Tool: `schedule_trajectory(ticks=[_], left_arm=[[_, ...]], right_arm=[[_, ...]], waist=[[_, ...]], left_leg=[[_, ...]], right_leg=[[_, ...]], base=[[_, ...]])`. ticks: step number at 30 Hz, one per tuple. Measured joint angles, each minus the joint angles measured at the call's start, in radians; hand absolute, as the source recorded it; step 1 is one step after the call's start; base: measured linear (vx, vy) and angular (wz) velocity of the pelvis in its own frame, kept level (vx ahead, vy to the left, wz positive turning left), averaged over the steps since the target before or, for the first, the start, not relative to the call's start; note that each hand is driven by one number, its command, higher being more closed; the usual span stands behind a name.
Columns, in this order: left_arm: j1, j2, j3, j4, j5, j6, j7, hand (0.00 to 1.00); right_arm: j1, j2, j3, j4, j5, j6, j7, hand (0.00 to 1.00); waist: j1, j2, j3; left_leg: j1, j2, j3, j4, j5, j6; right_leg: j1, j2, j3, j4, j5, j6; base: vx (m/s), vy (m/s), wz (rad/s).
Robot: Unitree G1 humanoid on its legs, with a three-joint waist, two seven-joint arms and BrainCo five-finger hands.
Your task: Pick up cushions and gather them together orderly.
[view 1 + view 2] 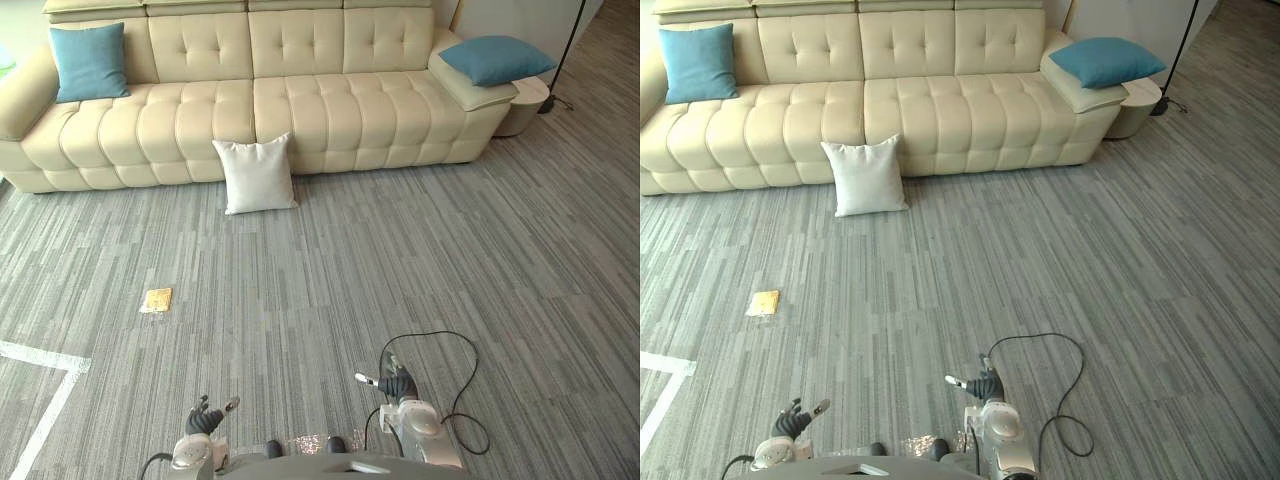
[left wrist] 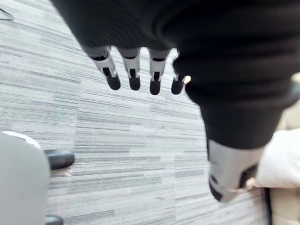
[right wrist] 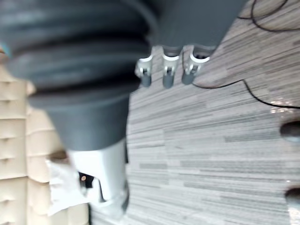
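A white cushion point(image 1: 257, 174) stands on the carpet, leaning against the front of the cream sofa point(image 1: 300, 100). One teal cushion point(image 1: 90, 61) leans upright at the sofa's left end. Another teal cushion point(image 1: 497, 58) lies flat on the sofa's right armrest. My left hand point(image 1: 204, 419) hangs low at the bottom of the view, far from the cushions, fingers relaxed and holding nothing point(image 2: 133, 75). My right hand point(image 1: 397, 382) is also low and near me, with straight fingers point(image 3: 168, 75) and nothing in it.
A small yellow floor plate point(image 1: 157, 299) lies on the grey carpet to the left. White tape lines point(image 1: 45, 375) mark the floor at the lower left. A round side table point(image 1: 527, 100) and a black lamp stand point(image 1: 565, 60) are beside the sofa's right end.
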Motion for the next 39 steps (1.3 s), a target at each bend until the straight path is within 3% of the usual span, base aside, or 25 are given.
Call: schedule_trajectory(ticks=[7,21,39], left_arm=[[-0.039,-0.018,0.091,0.088,0.002,-0.001,-0.016,0.0],[-0.059,-0.05,0.164,0.103,0.019,0.007,-0.048,0.0],[-0.089,-0.048,0.175,0.119,0.059,0.007,-0.061,0.0]], right_arm=[[-0.02,-0.01,-0.122,0.192,0.073,0.013,-0.001,0.0],[-0.02,0.016,-0.266,0.219,0.107,0.04,0.001,0.0],[-0.023,0.027,-0.301,0.221,0.106,0.049,0.002,0.0]], waist=[[0.007,-0.001,-0.001],[0.031,-0.001,-0.002],[0.056,-0.018,0.004]], left_leg=[[0.009,0.001,0.004,-0.007,0.001,-0.002],[0.006,-0.003,-0.003,-0.009,-0.005,-0.009],[-0.023,-0.004,0.006,-0.009,-0.026,-0.006]], right_leg=[[0.011,0.0,0.0,-0.001,0.001,0.0],[0.02,-0.007,-0.027,0.004,-0.016,0.012],[-0.009,-0.01,-0.025,0.0,-0.022,0.02]], base=[[-0.02,-0.011,-0.01],[-0.03,-0.019,0.04],[-0.01,-0.016,-0.01]])
